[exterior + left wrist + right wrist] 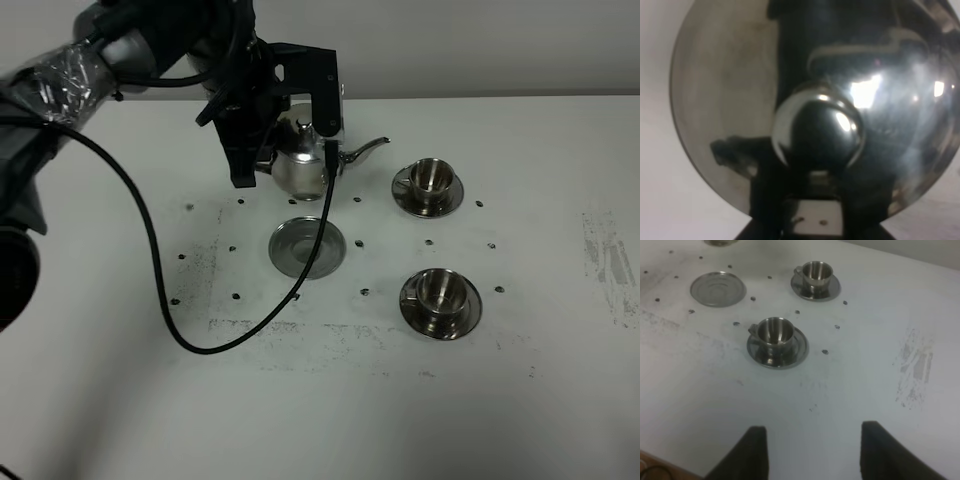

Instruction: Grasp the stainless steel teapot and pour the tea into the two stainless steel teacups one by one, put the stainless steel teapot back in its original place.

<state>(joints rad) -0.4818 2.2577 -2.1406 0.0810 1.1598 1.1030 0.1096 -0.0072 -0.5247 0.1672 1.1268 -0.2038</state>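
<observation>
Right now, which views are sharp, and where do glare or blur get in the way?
Exterior high: evenly lit, sharp, soft shadows only. Left wrist: too close, the teapot fills the frame, blurred, with glare beside its knob. Right wrist: slightly soft, yet both teacups read clearly.

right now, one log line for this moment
left gripper holding teapot | off dish | spout toward far cup | right gripper open
</observation>
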